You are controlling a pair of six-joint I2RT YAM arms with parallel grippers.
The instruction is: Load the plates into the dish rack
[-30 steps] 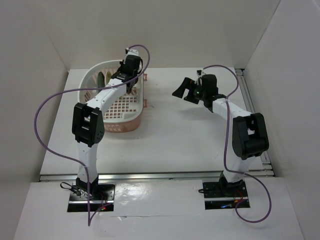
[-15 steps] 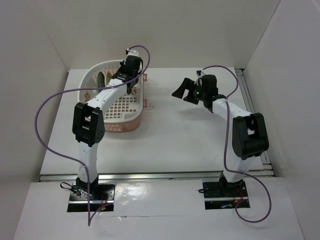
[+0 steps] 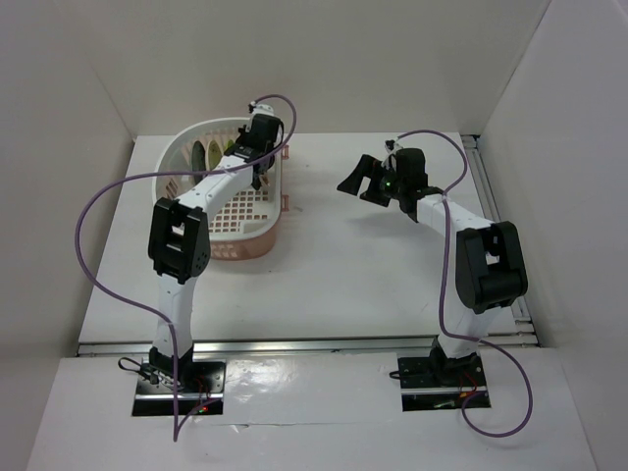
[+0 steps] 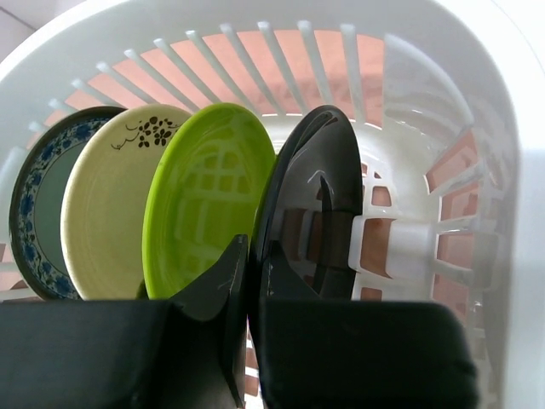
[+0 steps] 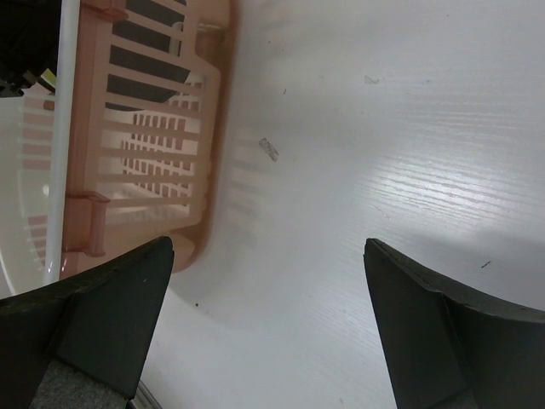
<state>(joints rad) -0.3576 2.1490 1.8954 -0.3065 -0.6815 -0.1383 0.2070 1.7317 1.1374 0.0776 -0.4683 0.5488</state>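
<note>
The pale pink dish rack [image 3: 186,147] sits at the far left of the table. In the left wrist view its slotted wall [image 4: 298,60] holds a row of plates on edge: a teal-blue patterned one [image 4: 34,204], a cream one [image 4: 106,204], a lime green one [image 4: 204,187] and a glossy black one [image 4: 315,196]. My left gripper [image 4: 249,247] reaches into the rack's far end [image 3: 255,165], shut on the black plate's near rim. My right gripper [image 3: 358,177] hangs wide open over bare table, right of the rack, with nothing between its fingers [image 5: 268,256].
The rack's pink outer side [image 5: 145,170] lies just left of the right gripper. White walls enclose the table on three sides. A metal rail [image 3: 491,196] runs along the right edge. Purple cables loop from both arms.
The left arm has moved slightly down into the rack, its elbow a little to the right. The right arm has barely moved.
</note>
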